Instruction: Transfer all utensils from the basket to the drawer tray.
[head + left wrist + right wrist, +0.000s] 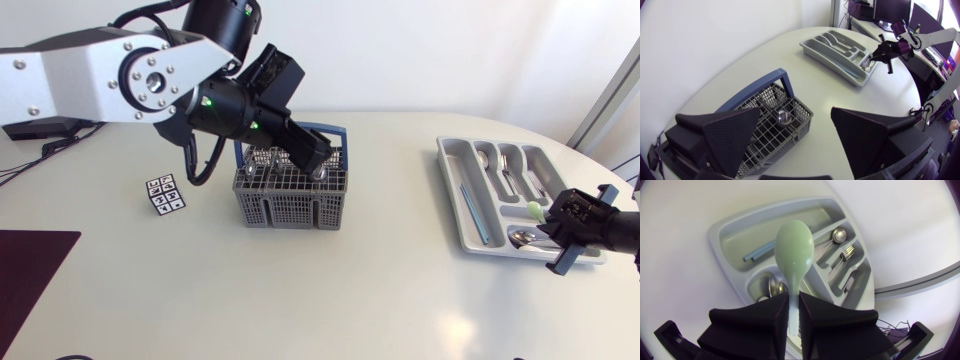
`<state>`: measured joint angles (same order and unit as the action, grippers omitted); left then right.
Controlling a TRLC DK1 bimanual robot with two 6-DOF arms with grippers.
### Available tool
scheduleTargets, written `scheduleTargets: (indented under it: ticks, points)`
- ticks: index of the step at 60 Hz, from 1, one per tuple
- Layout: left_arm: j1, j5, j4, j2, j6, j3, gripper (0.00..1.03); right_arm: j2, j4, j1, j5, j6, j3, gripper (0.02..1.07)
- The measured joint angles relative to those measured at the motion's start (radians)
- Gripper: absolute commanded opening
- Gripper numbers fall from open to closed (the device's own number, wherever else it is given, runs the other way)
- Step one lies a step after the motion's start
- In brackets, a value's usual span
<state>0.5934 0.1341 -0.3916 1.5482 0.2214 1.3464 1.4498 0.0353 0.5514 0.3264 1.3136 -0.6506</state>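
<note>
Right gripper (794, 302), closed tight on the handle of a pale green spoon (795, 247), holds it bowl-first over the grey tray (735, 227), apparently ready to place it. Left gripper (796, 114) hangs wide open above the basket (290, 208), where a metal utensil (784, 117) waits.

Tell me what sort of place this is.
Likely a robotics test bench, not a real kitchen: a cutlery basket and a drawer tray sit on a white table with a printed marker cube, and the right pincer holds a green spoon over the tray.
</note>
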Motion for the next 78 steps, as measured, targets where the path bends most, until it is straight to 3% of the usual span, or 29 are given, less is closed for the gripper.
scheduleTargets:
  ticks: [22, 25, 31, 45, 63, 78]
  points:
    - [0.005, -0.043, 0.0, 0.003, 0.023, -0.026, 0.99, 0.221, -0.282, 0.11, -0.09, 0.138, 0.0, 0.11]
    - [0.005, -0.043, 0.0, 0.003, 0.023, -0.027, 0.99, 0.236, -0.308, 0.117, -0.096, 0.155, 0.0, 0.25]
    - [0.006, -0.047, 0.0, 0.003, 0.024, -0.029, 0.99, 0.237, -0.327, 0.127, -0.097, 0.169, 0.007, 0.65]
    - [0.01, -0.069, 0.0, 0.003, 0.042, -0.031, 0.99, 0.141, -0.327, 0.133, -0.095, 0.175, 0.046, 0.97]
    - [0.017, -0.092, 0.001, 0.003, 0.068, -0.045, 0.99, -0.052, -0.152, 0.106, -0.076, 0.101, 0.046, 0.97]
    - [0.019, -0.114, 0.008, 0.018, 0.071, -0.055, 0.99, -0.217, 0.024, -0.073, -0.069, -0.045, 0.064, 0.97]
